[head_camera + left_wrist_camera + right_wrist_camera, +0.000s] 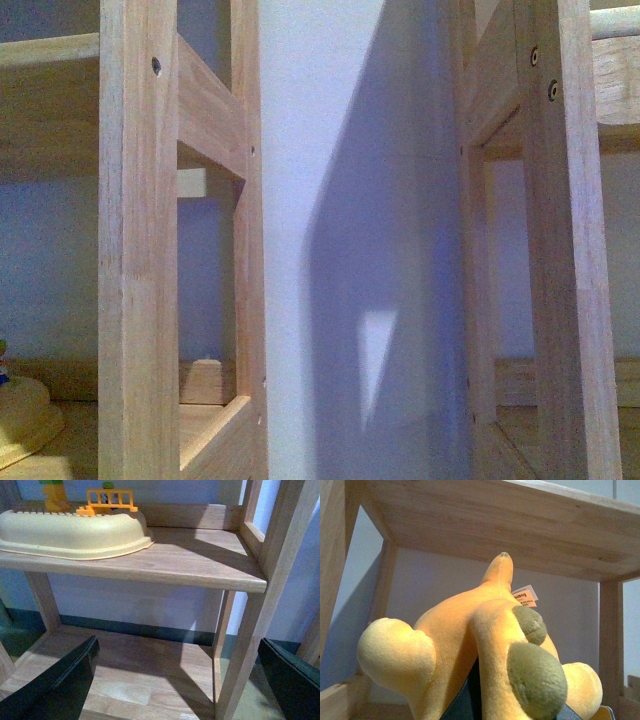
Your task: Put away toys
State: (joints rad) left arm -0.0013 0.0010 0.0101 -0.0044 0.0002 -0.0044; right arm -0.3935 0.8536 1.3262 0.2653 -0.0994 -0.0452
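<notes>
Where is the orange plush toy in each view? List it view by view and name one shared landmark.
Front view: not in it; only shelf posts and wall.
Left wrist view: not in it; a cream tray sits on the shelf.
Right wrist view: the plush toy fills the lower middle, under a shelf board, right gripper beneath it.
Shared landmark: the light wooden shelf frame.

The left gripper (177,680) stands wide open: in the left wrist view its two dark fingers (55,685) sit far apart at the near edge of the picture, with nothing between them. Of the right gripper only a small dark part (467,700) shows in the right wrist view, pressed up against the plush (470,645) that fills most of that picture (whether its jaws grip cannot be told). Neither arm shows in the front view.
</notes>
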